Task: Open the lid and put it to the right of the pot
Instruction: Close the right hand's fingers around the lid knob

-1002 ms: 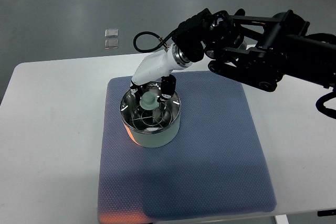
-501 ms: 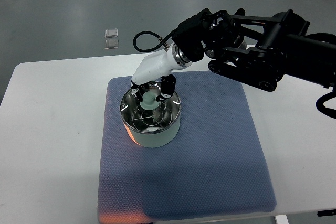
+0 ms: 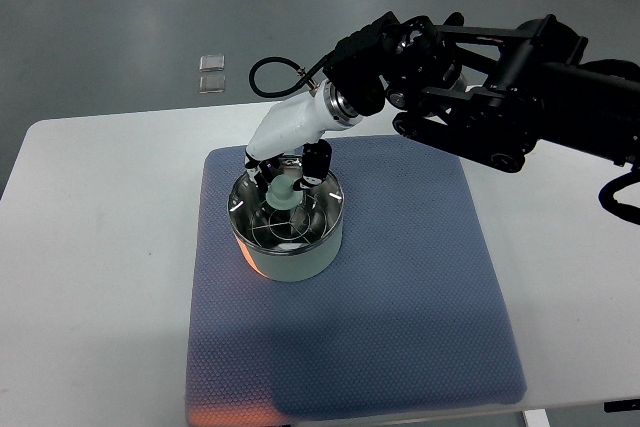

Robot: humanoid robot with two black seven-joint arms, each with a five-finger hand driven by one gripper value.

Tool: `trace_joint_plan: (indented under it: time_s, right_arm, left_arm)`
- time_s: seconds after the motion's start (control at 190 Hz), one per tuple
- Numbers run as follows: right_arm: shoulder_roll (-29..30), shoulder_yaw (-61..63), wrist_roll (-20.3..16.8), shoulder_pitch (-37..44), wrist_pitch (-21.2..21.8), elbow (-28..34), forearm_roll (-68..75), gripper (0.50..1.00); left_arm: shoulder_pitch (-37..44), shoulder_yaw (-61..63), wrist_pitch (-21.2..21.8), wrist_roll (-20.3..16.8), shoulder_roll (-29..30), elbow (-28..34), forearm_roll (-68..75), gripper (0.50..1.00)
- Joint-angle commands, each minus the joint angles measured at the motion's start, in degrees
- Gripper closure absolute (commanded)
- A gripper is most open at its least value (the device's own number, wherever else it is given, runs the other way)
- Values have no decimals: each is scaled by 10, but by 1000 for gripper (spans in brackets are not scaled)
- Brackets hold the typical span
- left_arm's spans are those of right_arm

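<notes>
Lid and pot are seen together on the left half of a blue-grey mat, the glass lid lying flat across the pot's rim with its pale green knob standing up at the centre. The right hand is lowered over the knob from the far side, its dark fingers curled closely around it; the knob is gripped, and the lid is not seen raised from the rim. The arm's white forearm and black linkage are stretched in from the right edge, above the far right part of the mat.

To the right of the pot a wide bare stretch of mat is left open, reaching to the mat's right edge, with more bare white surface beyond it. The mat's near edge lies close to the near edge of the surface. To the left of the pot only a narrow strip of mat is left.

Through the glass, a wire rack can be made out inside the pot. Two small clear squares are seen on the grey floor beyond the far edge.
</notes>
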Motion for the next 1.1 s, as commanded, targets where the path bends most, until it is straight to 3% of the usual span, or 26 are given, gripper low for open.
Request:
trace_joint_plan:
  time_s: [0.0,1.097]
  right_arm:
    - [7,0,0,-3,0,0,-1,834]
    - [3,-8,0,0,-1,-1,-5,822]
  left_arm:
    - [0,0,0,0,0,0,0,500]
    - [0,0,0,0,0,0,0,500]
